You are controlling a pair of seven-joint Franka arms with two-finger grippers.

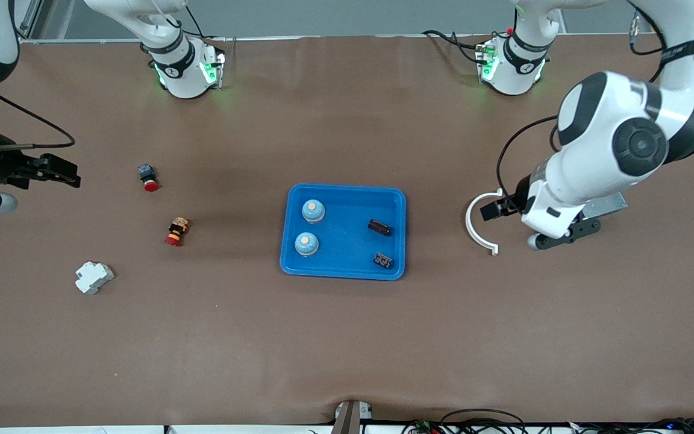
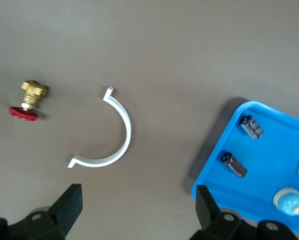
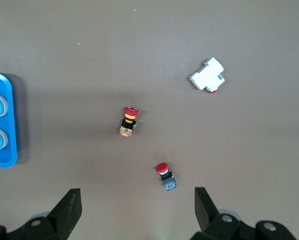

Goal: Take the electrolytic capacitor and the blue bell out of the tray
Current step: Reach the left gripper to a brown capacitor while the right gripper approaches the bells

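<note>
Blue tray [image 1: 294, 265] mid-table: two blue bells [image 1: 313, 210] at 9 o'clock, electrolytic capacitor [image 1: 379, 227] at 3, light, smooth; grip sideways. Left gripper [image 2: 139, 205], right gripper [image 3: 137, 210] wide open, empty.

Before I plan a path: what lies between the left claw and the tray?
In the front view, only the white curved clip lies between the left claw and the tray; otherwise bare table.

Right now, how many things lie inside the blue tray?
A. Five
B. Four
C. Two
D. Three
B: the front view shows two blue bells and two small dark parts inside the tray, nothing more.
</note>
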